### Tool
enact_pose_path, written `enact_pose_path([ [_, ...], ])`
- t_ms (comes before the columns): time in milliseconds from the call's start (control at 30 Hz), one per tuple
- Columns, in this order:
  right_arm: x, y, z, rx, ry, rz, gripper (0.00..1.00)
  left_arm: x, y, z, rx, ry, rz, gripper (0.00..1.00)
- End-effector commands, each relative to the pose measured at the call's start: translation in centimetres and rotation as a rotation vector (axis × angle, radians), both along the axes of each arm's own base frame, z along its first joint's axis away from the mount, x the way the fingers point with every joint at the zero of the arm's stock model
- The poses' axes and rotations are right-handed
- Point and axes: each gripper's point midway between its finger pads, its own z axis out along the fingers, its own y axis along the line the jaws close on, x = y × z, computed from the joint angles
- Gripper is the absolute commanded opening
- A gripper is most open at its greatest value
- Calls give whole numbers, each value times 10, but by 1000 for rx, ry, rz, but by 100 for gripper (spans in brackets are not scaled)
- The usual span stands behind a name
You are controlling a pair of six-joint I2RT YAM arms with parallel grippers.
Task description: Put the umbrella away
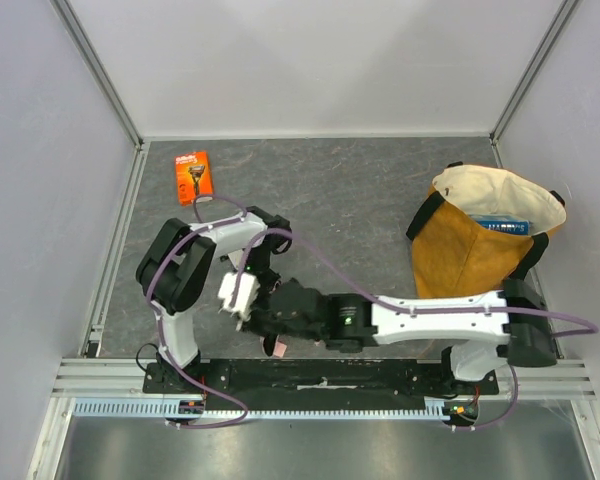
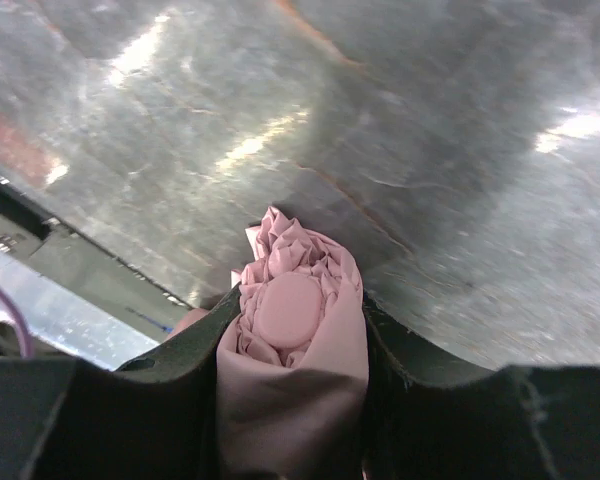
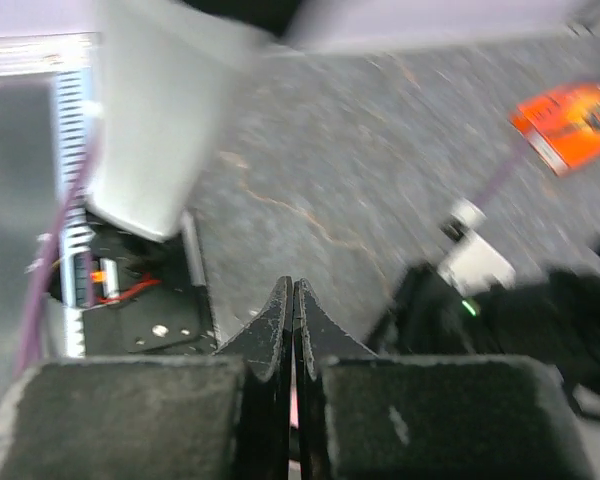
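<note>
Umbrella (image 2: 290, 400): pale pink fabric, bunched and crumpled, fills the left wrist view; round capped end faces toward the lens.
Left gripper (image 2: 298, 305): pinching the umbrella, one dark finger (image 2: 180, 380) on each side, fabric bulging between them.
Long axis: runs out between the left fingers, roughly in line with that wrist's forward direction.
Right gripper (image 3: 292, 300): fingers pressed together, tips touching; a thin pink sliver shows low between them, too blurred to tell whether they nip anything.
Meeting point: from above, both wrists crowd together just ahead of the left arm's base; a small pink bit shows below them.
Tote bag (image 1: 460, 255): mustard, mouth open, standing far right, well apart from the umbrella.
Arm poses: left arm folded tight, elbow high; right arm stretched flat across the near edge, reaching leftward.
Judgement: the umbrella must travel rightward to the bag; the right arm's base sits nearer it.
Orange packet (image 1: 193, 177): far left, apart.
</note>
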Motion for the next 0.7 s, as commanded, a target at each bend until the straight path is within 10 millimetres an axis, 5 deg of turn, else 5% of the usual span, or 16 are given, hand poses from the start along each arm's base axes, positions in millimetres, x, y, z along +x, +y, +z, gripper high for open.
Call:
enact_pose_path([
  [0,62,-69,42,181,186,-383,0,75,-37,-12,-149,-374,17,2],
  [133,92,-131,-4,108,371,-603,7,107,-47,37,-270,-626,-38,2],
  [233,99,-161,-15,90,451,-618,21,130,-52,88,-358,-845,-92,2],
  [300,108,-181,-2,137,454,-629,42,141,-55,124,-438,-997,-118,2],
  [467,110,-169,17,107,512,-415,86,142,-68,191,-689,-1311,-244,2],
  [500,117,-170,22,100,514,-422,88,139,-75,217,-773,-1411,-293,2],
  [667,142,-180,67,227,598,-394,98,109,-82,255,-919,-1609,-514,2],
])
